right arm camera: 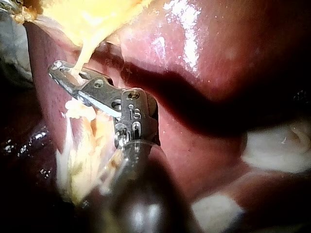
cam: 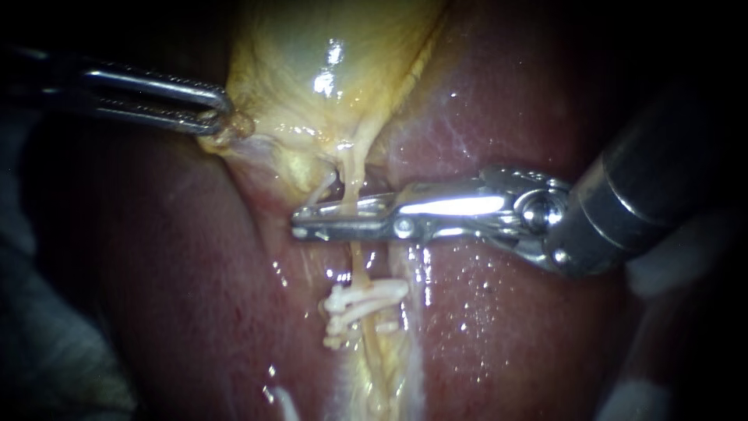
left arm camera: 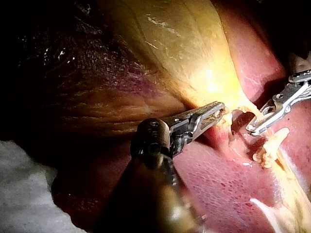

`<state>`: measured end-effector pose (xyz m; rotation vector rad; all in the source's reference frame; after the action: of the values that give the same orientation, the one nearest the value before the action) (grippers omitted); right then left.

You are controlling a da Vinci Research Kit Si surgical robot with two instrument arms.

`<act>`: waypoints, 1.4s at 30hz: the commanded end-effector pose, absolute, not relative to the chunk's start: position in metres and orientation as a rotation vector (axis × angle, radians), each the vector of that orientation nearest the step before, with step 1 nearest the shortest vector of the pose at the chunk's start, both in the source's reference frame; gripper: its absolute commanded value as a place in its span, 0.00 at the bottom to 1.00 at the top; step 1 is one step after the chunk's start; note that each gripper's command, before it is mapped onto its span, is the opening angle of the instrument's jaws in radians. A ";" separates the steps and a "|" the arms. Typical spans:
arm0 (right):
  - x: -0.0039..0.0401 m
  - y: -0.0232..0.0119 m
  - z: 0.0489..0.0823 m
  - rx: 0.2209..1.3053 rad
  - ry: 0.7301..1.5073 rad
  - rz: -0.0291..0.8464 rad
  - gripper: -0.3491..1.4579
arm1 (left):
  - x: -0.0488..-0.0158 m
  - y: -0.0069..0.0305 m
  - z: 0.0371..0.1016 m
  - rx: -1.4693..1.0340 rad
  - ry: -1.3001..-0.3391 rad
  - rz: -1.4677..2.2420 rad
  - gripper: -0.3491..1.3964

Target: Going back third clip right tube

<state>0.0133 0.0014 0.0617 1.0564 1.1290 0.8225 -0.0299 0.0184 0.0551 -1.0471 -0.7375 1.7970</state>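
Right instrument (cam: 308,222), mid-frame, straddles the tube (cam: 352,175), jaws seemingly slightly apart. Left instrument (cam: 218,115), upper left, grips the gallbladder (cam: 327,47).

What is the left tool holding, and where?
The left instrument grips the gallbladder by the edge of its narrow end, near the tube.

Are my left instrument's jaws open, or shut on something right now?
Shut on the gallbladder: both jaws of the left instrument pinch its yellow edge from two sides.
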 end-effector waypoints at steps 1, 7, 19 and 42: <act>0.0133 0.0012 0.0619 1.055 1.128 0.823 0.13 | -0.0299 0.0184 0.0551 -1.048 -0.737 1.797 0.00; 0.0137 0.0001 0.0649 0.907 1.131 0.832 0.40 | -0.0299 0.0184 0.0552 -1.048 -0.737 1.798 0.00; 0.0113 -0.0001 0.0678 0.803 1.160 0.753 0.43 | -0.0297 0.0184 0.0554 -1.049 -0.738 1.799 0.00; 0.0015 0.0021 0.0598 0.408 1.164 0.293 0.47 | -0.0294 0.0186 0.0555 -1.049 -0.740 1.799 0.00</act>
<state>0.0012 0.0022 0.0595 0.4001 1.1677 0.2795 -0.0294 0.0186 0.0555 -1.0492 -0.7394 1.7994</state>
